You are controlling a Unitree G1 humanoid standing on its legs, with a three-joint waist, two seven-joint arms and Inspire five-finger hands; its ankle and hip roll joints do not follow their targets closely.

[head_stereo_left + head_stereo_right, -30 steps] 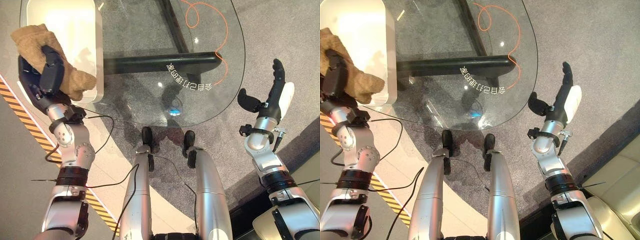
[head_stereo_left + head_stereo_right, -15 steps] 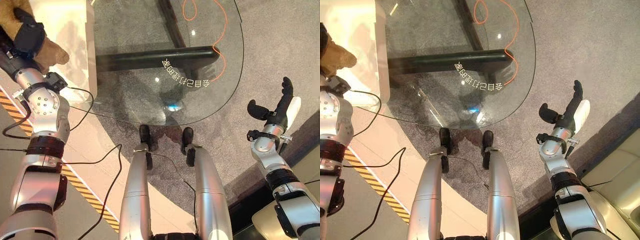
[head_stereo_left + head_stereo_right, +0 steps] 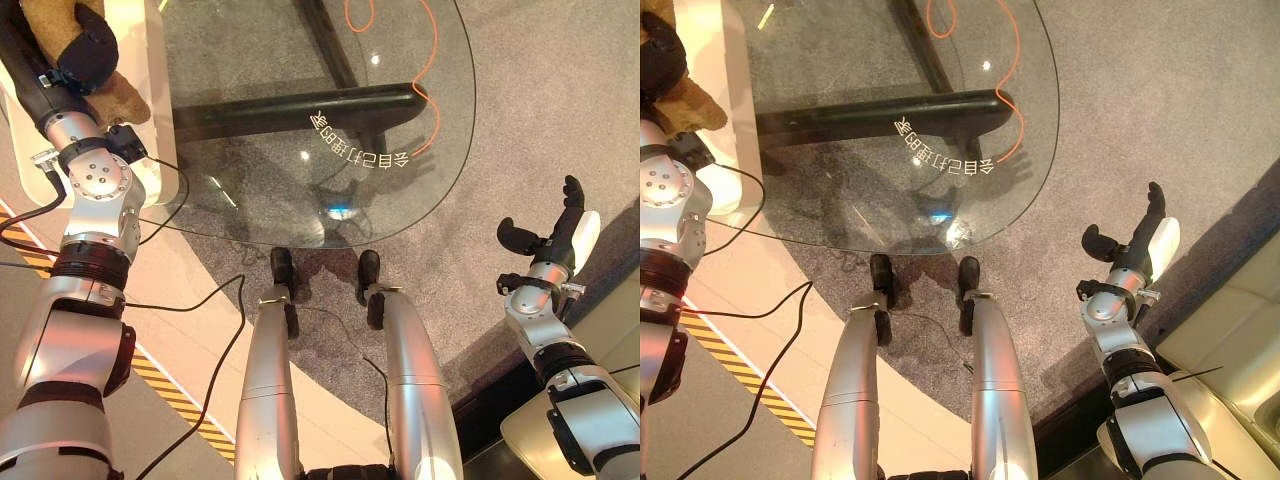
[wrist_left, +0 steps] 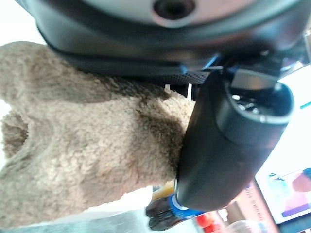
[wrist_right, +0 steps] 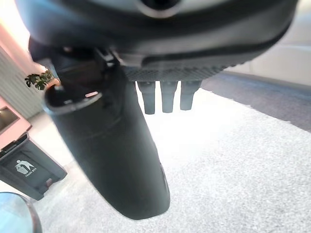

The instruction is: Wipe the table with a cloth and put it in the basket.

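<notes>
While our right hand (image 3: 556, 224) hangs out to the side over the grey carpet (image 3: 560, 90), fingers straight and holding nothing, we judge it is parked there simply to stay clear of the work. Farther off, the glass table (image 3: 260, 150) lies in front of us, its dark base and an orange cord (image 3: 432, 80) visible through the top. At the far left, our left hand (image 3: 85, 45) is raised over the white basket on the table, thumb and fingers curled round the brown cloth (image 4: 82, 145). We judge the cloth is gripped this firmly so it can be carried.
</notes>
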